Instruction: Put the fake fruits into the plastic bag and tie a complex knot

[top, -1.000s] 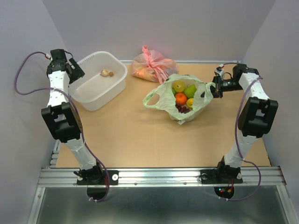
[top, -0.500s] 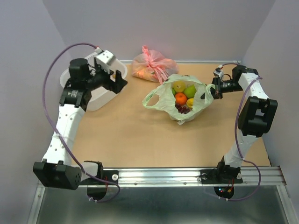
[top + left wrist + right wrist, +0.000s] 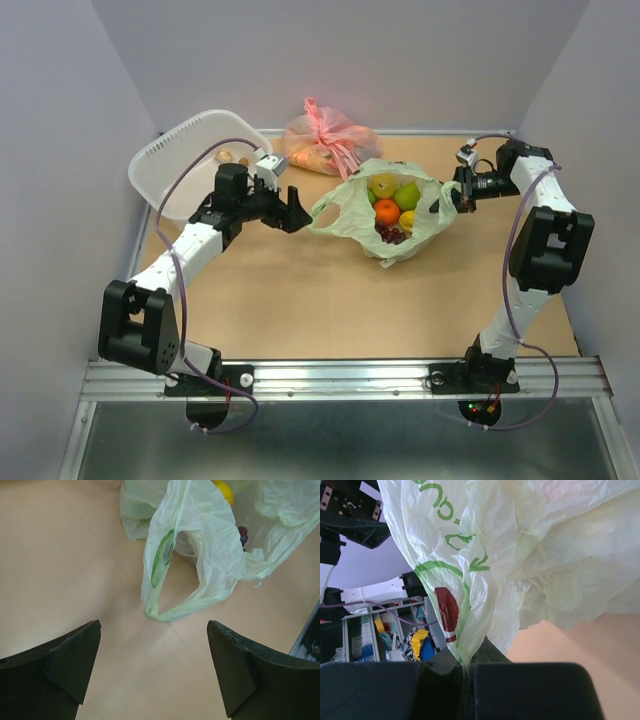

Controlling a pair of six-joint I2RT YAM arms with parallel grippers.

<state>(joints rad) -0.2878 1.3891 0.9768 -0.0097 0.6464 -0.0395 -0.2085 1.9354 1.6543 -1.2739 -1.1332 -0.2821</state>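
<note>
Centrally, the plastic bag (image 3: 425, 226) lay open on the worktop (image 3: 300, 290), with the fake fruits (image 3: 392, 206) inside it. The right tool (image 3: 450, 196) was clamped together on the bag's right edge, and the film rose from between its fingers in the wrist view. The left tool (image 3: 293, 206) stood with its fingers wide apart, just left of the bag. The bag's left handle loop (image 3: 156, 567) stood up off the worktop ahead of the gap, touching neither finger.

6 fruits (image 3: 387, 210), 1 green bag (image 3: 335, 212), 1 pink bag (image 3: 325, 142), 1 basket (image 3: 170, 160).
</note>
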